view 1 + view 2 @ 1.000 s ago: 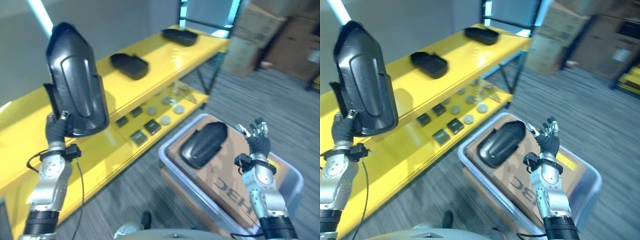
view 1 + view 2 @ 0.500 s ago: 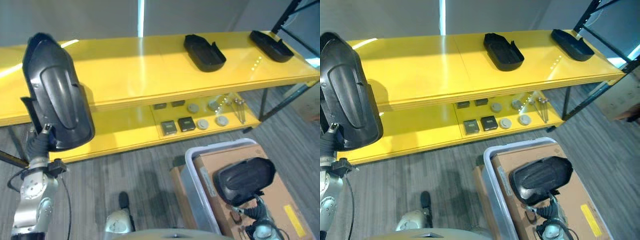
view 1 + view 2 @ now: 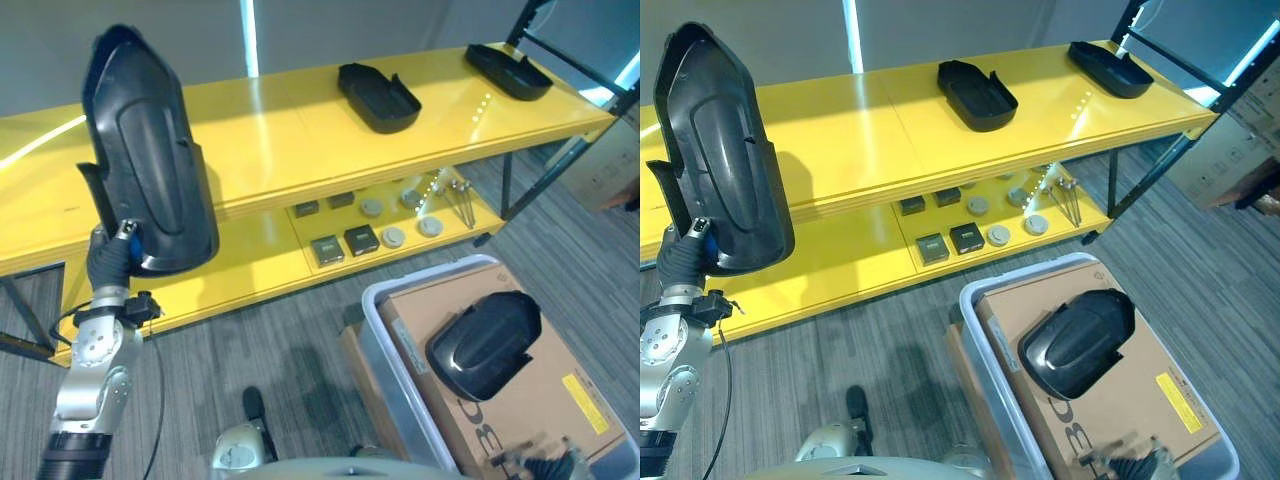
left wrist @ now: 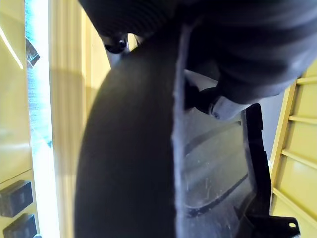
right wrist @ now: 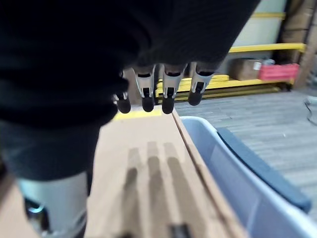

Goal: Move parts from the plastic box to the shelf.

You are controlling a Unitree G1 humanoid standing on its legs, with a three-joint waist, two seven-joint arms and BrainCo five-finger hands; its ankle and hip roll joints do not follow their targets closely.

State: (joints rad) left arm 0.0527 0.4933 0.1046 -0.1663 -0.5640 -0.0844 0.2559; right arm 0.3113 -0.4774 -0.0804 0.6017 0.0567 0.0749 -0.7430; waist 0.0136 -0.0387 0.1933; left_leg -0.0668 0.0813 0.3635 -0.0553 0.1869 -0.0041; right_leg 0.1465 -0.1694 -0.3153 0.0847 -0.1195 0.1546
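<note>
My left hand is shut on the lower end of a large black plastic part and holds it upright in front of the yellow shelf's top board. The left wrist view has the same part very close. A second black part lies on cardboard inside the grey plastic box. Two more black parts rest on the top board toward the right. My right hand sits low over the cardboard, its fingers straight and holding nothing.
The lower shelf board carries small black blocks and grey discs. A black frame leg stands at the shelf's right end, with a cardboard carton beyond it. Grey carpet lies between shelf and box.
The camera has swung, shifting the whole scene. My right hand has dropped from beside the boxed part to the bottom edge. The left hand still holds its part upright.
</note>
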